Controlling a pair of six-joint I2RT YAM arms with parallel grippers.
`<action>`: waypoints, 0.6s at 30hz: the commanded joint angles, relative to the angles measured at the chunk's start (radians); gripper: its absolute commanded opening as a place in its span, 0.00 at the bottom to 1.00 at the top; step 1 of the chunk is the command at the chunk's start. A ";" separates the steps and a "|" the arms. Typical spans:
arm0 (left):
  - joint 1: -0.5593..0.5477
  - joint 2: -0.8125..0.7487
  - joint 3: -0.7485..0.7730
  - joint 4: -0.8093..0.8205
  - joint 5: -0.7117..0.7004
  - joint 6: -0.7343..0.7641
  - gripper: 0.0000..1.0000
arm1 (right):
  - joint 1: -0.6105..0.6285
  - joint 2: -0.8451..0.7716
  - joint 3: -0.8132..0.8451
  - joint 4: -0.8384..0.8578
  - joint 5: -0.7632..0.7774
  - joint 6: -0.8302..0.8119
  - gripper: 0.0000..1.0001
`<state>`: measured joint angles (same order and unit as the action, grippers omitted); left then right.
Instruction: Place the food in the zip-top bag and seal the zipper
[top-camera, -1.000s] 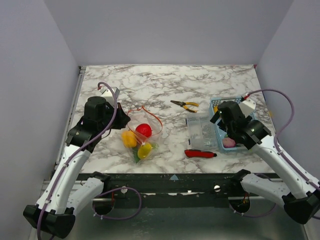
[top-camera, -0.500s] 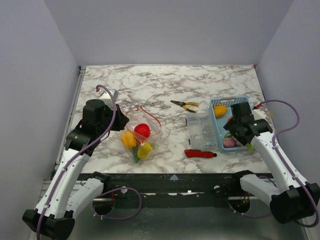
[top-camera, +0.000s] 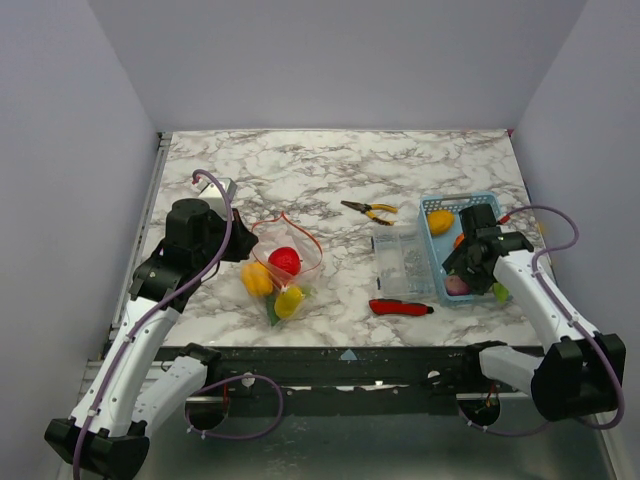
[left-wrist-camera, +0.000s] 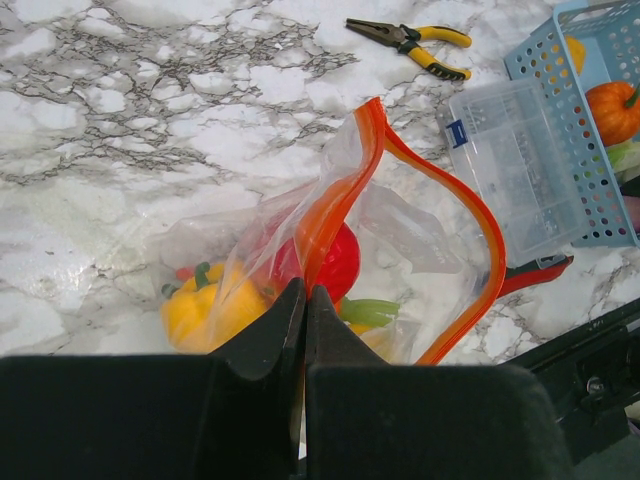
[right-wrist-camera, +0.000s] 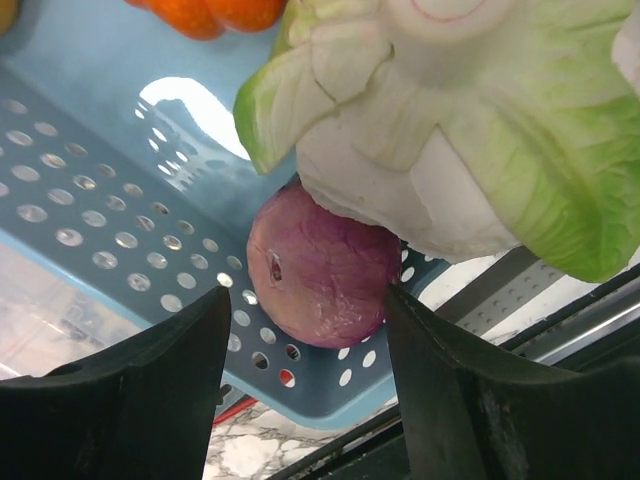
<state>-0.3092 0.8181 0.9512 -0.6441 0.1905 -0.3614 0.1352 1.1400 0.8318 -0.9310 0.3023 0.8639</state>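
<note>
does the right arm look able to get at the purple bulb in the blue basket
Probably yes: the right gripper is open and the purple bulb lies ahead between its fingers in the blue basket, nothing in the way. A leafy green-white piece rests against the bulb's top and may shift.

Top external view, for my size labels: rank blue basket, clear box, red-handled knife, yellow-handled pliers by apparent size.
Blue basket, clear box; knife and pliers too alike to rank.

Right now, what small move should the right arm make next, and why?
Probably ease the right gripper toward the purple bulb and close: its jaws stand open either side of the bulb in the blue basket, while the left gripper pinches the zip-top bag by its rim, mouth open.
</note>
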 joint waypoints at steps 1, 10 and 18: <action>0.002 -0.002 -0.011 0.021 -0.023 0.016 0.00 | -0.005 0.026 -0.040 0.003 -0.075 -0.014 0.66; 0.002 -0.006 -0.012 0.020 -0.020 0.016 0.00 | -0.005 0.134 -0.047 0.048 -0.100 -0.040 0.66; 0.002 0.003 -0.014 0.022 -0.013 0.016 0.00 | -0.005 0.191 -0.051 0.125 -0.086 -0.032 0.75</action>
<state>-0.3092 0.8192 0.9508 -0.6437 0.1905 -0.3614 0.1291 1.2877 0.8043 -0.8452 0.2440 0.8364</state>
